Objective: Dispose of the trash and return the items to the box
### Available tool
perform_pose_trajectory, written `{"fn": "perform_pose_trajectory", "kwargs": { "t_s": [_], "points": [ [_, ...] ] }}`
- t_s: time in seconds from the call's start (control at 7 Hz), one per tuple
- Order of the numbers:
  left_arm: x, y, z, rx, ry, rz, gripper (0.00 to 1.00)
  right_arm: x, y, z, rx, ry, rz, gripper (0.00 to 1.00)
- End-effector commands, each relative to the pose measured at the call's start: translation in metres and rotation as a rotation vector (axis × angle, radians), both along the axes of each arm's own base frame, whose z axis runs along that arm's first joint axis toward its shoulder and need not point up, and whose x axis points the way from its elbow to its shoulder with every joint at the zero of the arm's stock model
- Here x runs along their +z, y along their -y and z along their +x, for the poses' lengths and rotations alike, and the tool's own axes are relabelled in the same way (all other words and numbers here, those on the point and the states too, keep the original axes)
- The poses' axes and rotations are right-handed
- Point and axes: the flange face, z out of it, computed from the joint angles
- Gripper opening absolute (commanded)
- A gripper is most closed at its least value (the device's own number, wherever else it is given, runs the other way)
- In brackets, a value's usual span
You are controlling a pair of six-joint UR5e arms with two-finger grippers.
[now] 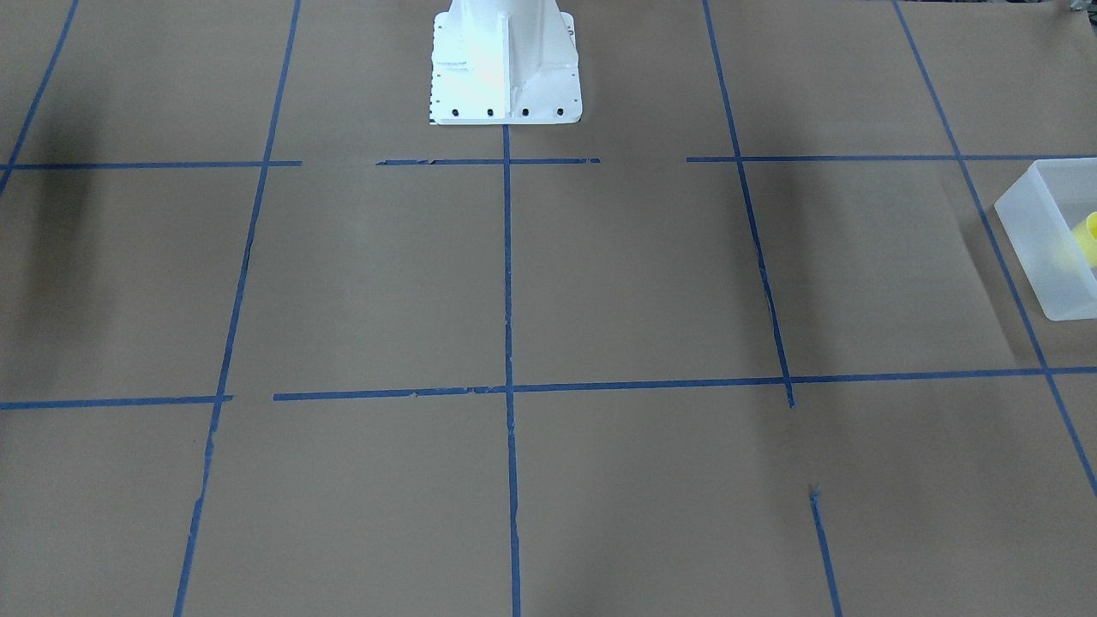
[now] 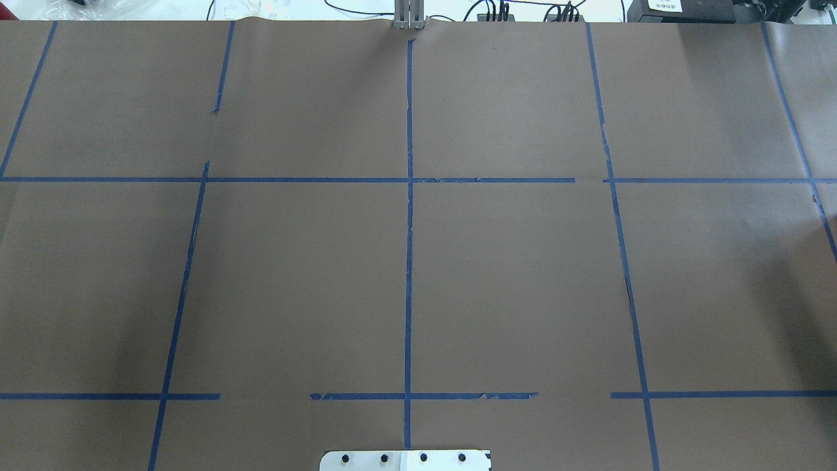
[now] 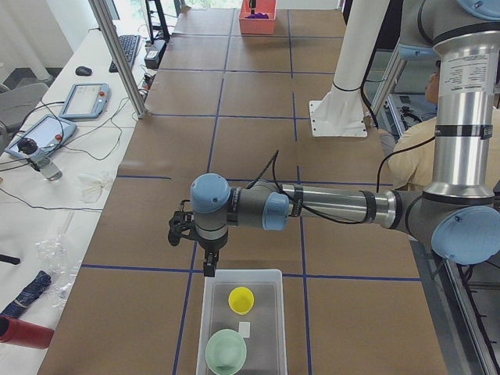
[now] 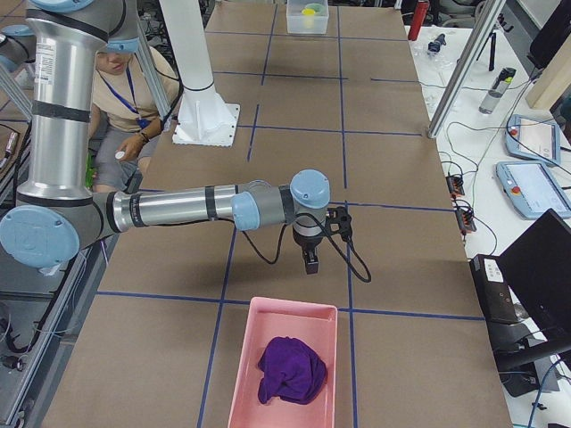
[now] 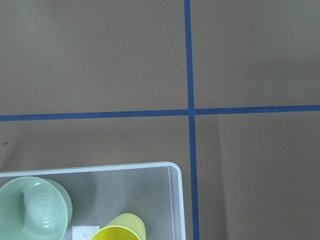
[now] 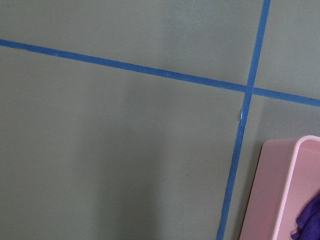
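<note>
The left gripper [image 3: 209, 268] hangs, fingers pointing down, over the table [image 2: 294, 275] just beyond the far short rim of the frosted box [image 3: 242, 273]. It shows only in the exterior left view, so the finger opening cannot be determined, but it is holding nothing. Both items are inside the box: the yellow cup [image 3: 241, 299] sits toward the gripper end and the mint-green bowl [image 3: 226, 351] toward the other end, with a small white label [image 3: 244, 329] between them. The right gripper [image 4: 310, 263] hangs above bare table short of a pink tray [image 4: 241, 374] containing a purple cloth [image 4: 290, 370]. Its finger state likewise cannot be determined.
</note>
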Motion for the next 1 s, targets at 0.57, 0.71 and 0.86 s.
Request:
{"fn": "perform_pose_trajectory", "kwargs": {
  "t_s": [0.57, 0.71, 0.86],
  "points": [
    [0.0018, -0.0018, 0.0032, 0.007, -0.001, -0.005, 1.00, 0.0001, -0.0056, -0.0028, -0.010, 0.051, -0.014, 1.00],
    [0.0002, 0.0001, 0.0061, 0.014, -0.001, 0.001, 1.00, 0.0008, -0.0042, -0.0030, -0.010, 0.050, -0.012, 1.00],
    [-0.0015, 0.0015, 0.0054, 0.012, -0.001, 0.006, 1.00, -0.0018, -0.0060, -0.0027, -0.010, 0.051, -0.008, 1.00]
  ]
}}
